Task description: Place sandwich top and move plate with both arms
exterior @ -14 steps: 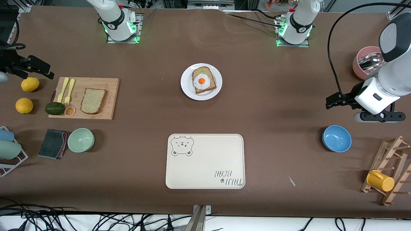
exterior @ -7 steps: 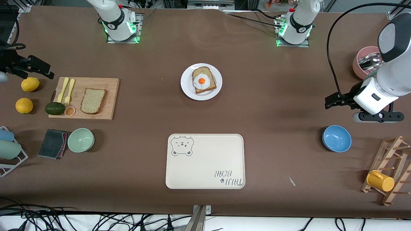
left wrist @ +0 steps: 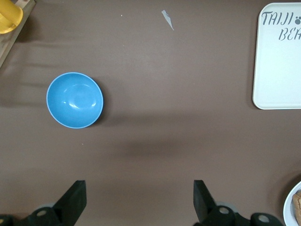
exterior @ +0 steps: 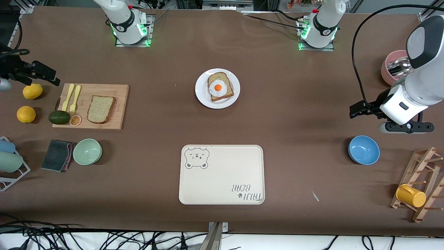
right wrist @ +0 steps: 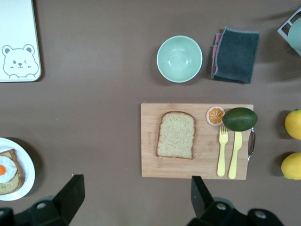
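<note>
Clearly we have a light, soft sandwich top [exterior: 101,109] to lift: it lies flat on the cutting board [exterior: 118,91], well apart from the plate [exterior: 201,95], toward the right arm's end of the table. We would pinch it gently across opposite crust edges (the crumb would likely dent or tear). Both the right gripper [right wrist: 133,195] and left gripper [left wrist: 139,200] hang high with fingers spread, holding nothing.

Cream bear tray [exterior: 221,174] as landmark. Toward right arm's end: green bowl [exterior: 87,151], grey cloth [exterior: 57,155], cutting board [exterior: 121,104]. Toward left arm's end: blue bowl [exterior: 363,149], yellow cup [exterior: 410,196].
</note>
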